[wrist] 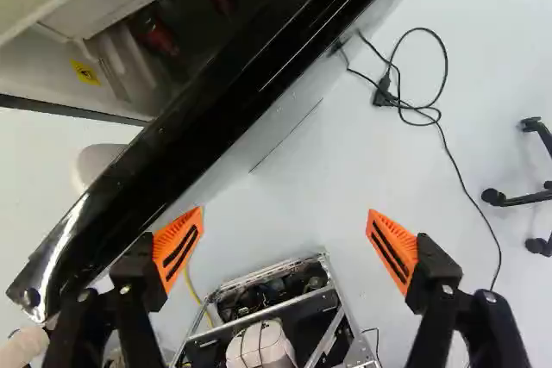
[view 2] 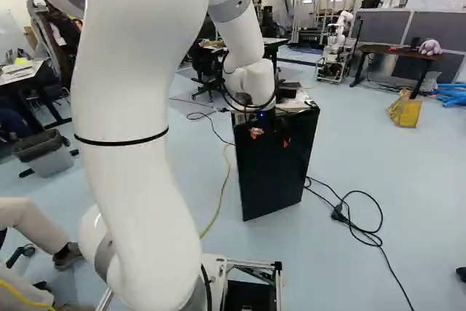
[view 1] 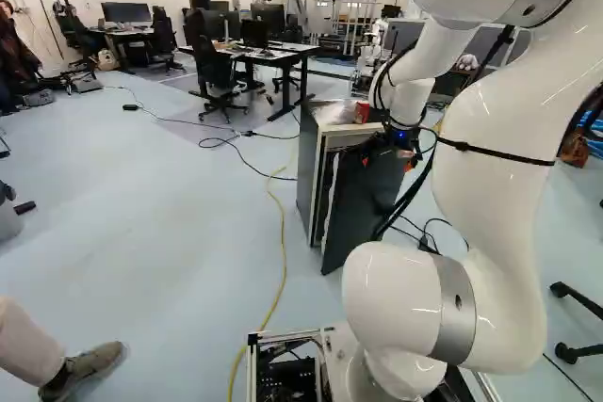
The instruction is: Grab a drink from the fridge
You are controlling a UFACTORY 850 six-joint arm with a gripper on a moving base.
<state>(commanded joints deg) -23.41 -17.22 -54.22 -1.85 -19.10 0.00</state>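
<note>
Pincer fingers stand wide apart, the pincer (view 1: 387, 164) hanging at the end of the white arm (view 1: 485, 157) outside the fridge (view 1: 307, 171), near the top of its door (view 2: 273, 180). From the wrist, pale floor (wrist: 293, 196) shows between the orange pads (wrist: 392, 247), and one finger sits close beside the door's dark edge — whether it touches, I cannot tell — while the other has open room on its far side. Both are on the door's outer side.

That door is ajar, angled off the fridge body, leaving a gap along the edge seen in the left base view. Through the gap, red drinks (wrist: 157, 36) show inside the fridge, across the door from the pincer; can or bottle is too blurred to say.

On top of the fridge are a red box (view 1: 362, 112) and, beside it, some clear plastic (view 1: 333, 112). A yellow cord (view 1: 282, 261) runs along the floor from near the fridge toward the base (view 1: 285, 369). Left of the fridge, in the left base view, floor spreads broadly; to its right, in the right base view, there is open floor too — with a looped black cable and its plug (view 2: 337, 213) near the door's edge. Desks (view 1: 283, 56) stand beyond the fridge, and another robot (view 2: 336, 49) well past it.
</note>
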